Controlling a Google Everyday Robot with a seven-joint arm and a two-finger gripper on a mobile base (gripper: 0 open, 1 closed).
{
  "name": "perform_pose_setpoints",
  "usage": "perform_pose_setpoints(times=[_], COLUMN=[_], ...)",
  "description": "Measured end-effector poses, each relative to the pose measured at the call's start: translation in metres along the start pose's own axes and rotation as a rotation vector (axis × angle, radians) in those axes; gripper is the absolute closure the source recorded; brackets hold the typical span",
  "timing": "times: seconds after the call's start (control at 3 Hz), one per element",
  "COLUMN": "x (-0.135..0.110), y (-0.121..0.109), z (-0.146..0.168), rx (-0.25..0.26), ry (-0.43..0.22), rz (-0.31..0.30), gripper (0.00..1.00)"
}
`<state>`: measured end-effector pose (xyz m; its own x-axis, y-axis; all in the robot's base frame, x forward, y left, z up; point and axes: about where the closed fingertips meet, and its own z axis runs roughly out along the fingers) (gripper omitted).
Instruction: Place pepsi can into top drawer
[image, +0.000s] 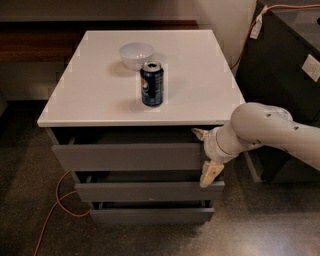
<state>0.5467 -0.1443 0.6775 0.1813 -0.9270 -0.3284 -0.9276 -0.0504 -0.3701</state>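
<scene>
The pepsi can (152, 83) stands upright near the middle of the white cabinet top (100, 95), just in front of a white bowl. The top drawer (130, 156) is pulled out a little, with a dark gap showing under the cabinet top. My gripper (206, 155) is at the right end of the top drawer's front. Its fingers are spread wide, one fingertip (199, 132) at the drawer's upper edge and the other (210, 174) below its lower edge. It holds nothing and is well away from the can.
A white bowl (136, 54) sits behind the can. Two narrower grey drawers (145, 192) below are also slightly out. A dark cabinet (285, 70) stands close on the right. An orange cable (57, 200) lies on the floor at the left.
</scene>
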Motion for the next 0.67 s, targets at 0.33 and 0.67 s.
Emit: perform_pose_setpoints(times=[0.33,0.67], x=[0.0066,0.0090], y=[-0.0100,-0.0165], z=[0.0165,0.0255], rx=[0.014,0.013], ry=[0.013,0.020], rz=[0.015,0.031], gripper=[0.02,0.25])
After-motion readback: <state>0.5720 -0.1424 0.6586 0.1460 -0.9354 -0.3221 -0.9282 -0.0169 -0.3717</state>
